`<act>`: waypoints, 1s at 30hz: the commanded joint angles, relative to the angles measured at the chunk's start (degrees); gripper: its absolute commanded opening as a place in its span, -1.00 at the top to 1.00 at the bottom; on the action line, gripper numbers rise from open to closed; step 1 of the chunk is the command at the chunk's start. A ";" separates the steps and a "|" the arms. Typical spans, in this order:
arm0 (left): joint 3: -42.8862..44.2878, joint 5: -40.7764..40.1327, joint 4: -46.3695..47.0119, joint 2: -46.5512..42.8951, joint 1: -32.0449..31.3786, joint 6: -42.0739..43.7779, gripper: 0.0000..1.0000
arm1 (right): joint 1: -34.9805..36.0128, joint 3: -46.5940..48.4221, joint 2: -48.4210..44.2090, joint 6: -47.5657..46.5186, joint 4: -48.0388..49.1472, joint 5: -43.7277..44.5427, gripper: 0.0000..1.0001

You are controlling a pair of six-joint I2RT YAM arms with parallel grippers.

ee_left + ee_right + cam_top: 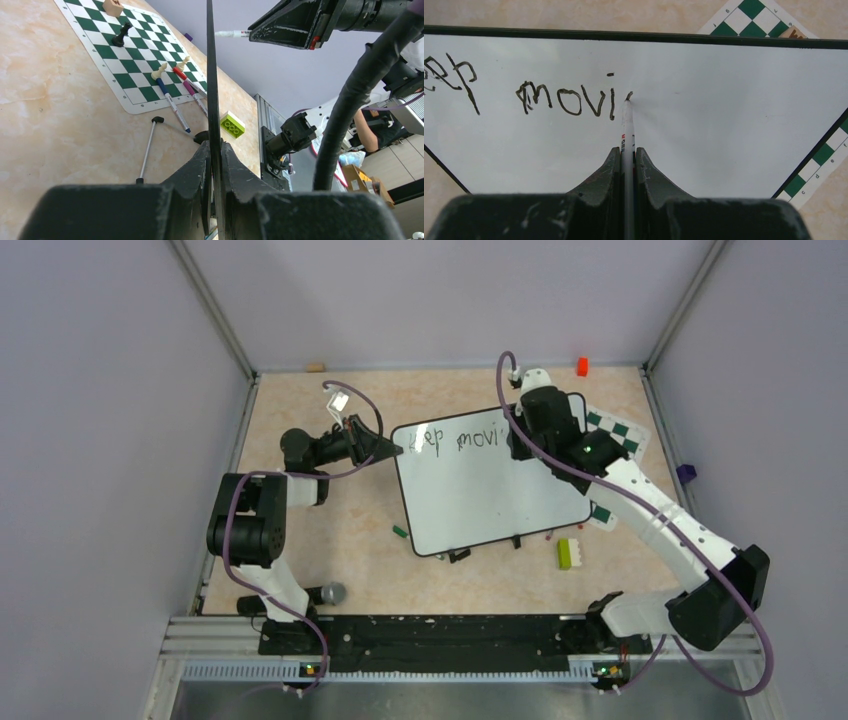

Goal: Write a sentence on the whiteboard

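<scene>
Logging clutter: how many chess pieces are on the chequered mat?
3, in the left wrist view: a black piece farther in on the mat, two pale pieces near its edge by the markers. The whiteboard may hide more.

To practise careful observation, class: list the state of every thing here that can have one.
Glossy white whiteboard with black rim: clamped at one edge.
Dark handwritten sentence: unfinished, ends at "movi".
White-barrelled marker: uncapped, tip on board.
Left gripper: shut on the whiteboard.
Right gripper: shut on the marker.
Green-and-white chess mat: flat, partly under board.
</scene>
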 commanded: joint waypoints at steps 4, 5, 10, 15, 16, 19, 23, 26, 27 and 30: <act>-0.38 3.52 3.64 -2.20 0.19 2.24 0.80 | -0.88 -2.28 -2.02 1.40 -0.80 -2.00 1.00; -0.33 3.52 3.73 -2.18 0.19 2.22 0.80 | -0.78 -2.44 -2.02 1.53 -0.81 -2.08 1.00; -0.39 3.55 3.73 -2.20 0.19 2.25 0.80 | -0.80 -2.52 -1.66 1.67 -0.63 -1.96 1.00; -0.37 3.55 3.74 -2.10 0.19 2.26 0.80 | -0.93 -0.43 -0.35 1.39 -0.33 -0.84 1.00; -0.37 3.56 3.72 -2.09 0.19 2.26 0.80 | -0.93 0.06 -0.03 1.34 -0.29 -0.78 1.00; -0.34 3.60 3.60 -2.15 0.19 2.26 0.80 | -1.21 1.49 1.01 1.28 -0.11 -0.72 1.00; -0.35 3.64 3.58 -2.09 0.20 2.26 0.80 | -1.34 2.72 1.99 1.12 0.16 -0.65 1.00; -0.40 3.58 3.58 -2.09 0.19 2.26 0.80 | -1.41 3.24 2.34 0.55 0.42 0.06 1.00; -0.37 3.56 3.58 -2.04 0.20 2.26 0.80 | -1.49 3.34 2.37 0.33 0.49 0.36 1.00; -0.36 3.56 3.56 -2.11 0.19 2.26 0.80 | -1.78 3.66 2.71 0.05 0.60 0.80 1.00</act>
